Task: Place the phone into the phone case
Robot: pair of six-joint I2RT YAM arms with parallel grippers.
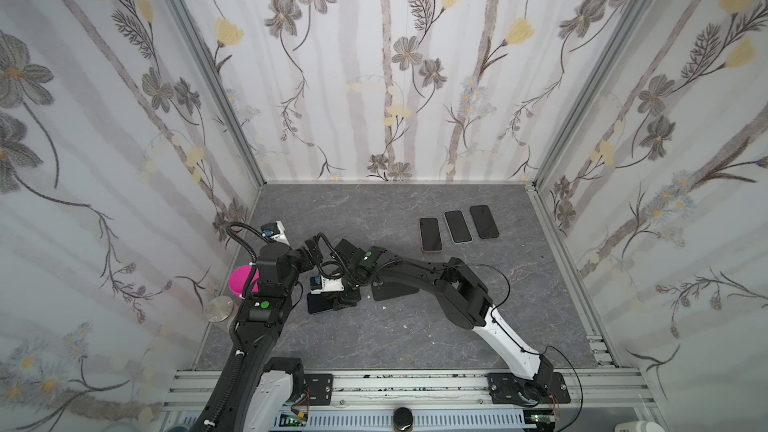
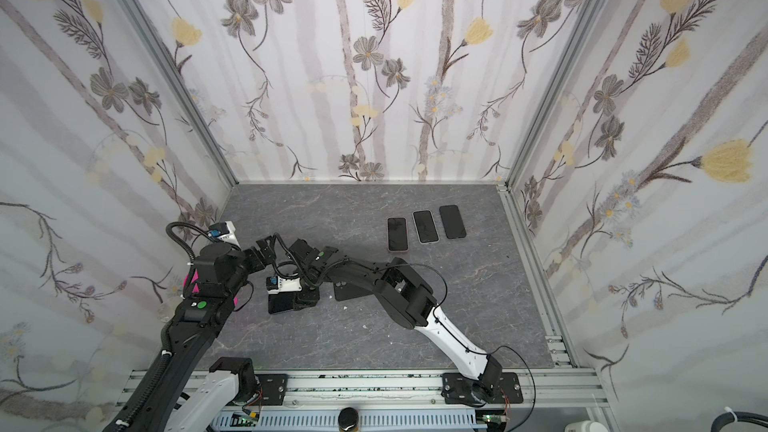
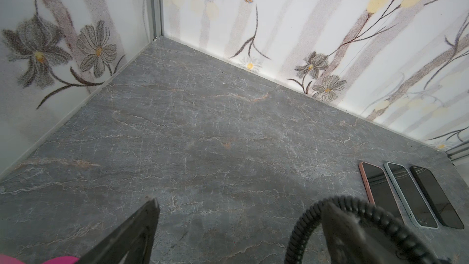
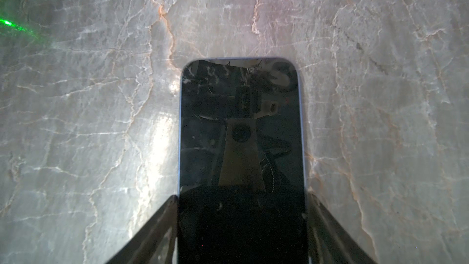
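Observation:
A dark-screened phone [image 4: 241,135] with a pale blue rim lies flat on the grey marble table [image 1: 415,338], left of centre in both top views [image 1: 318,306] [image 2: 278,305]. My right gripper [image 4: 241,199] straddles its near end, one finger [image 4: 162,222] against each long edge. In both top views that gripper [image 1: 337,300] [image 2: 302,297] points down at the phone. A flat black phone case [image 1: 395,292] [image 2: 348,289] lies partly under the right arm. My left gripper [image 3: 241,224] [image 1: 314,252] hovers open and empty just behind the right wrist.
Three cased phones lie in a row at the back right: pink [image 1: 430,234], light [image 1: 458,226] and black [image 1: 484,221]. A magenta cup [image 1: 243,280] and a round metal disc [image 1: 219,308] sit by the left wall. The right arm's cable [image 3: 302,222] crosses the left wrist view.

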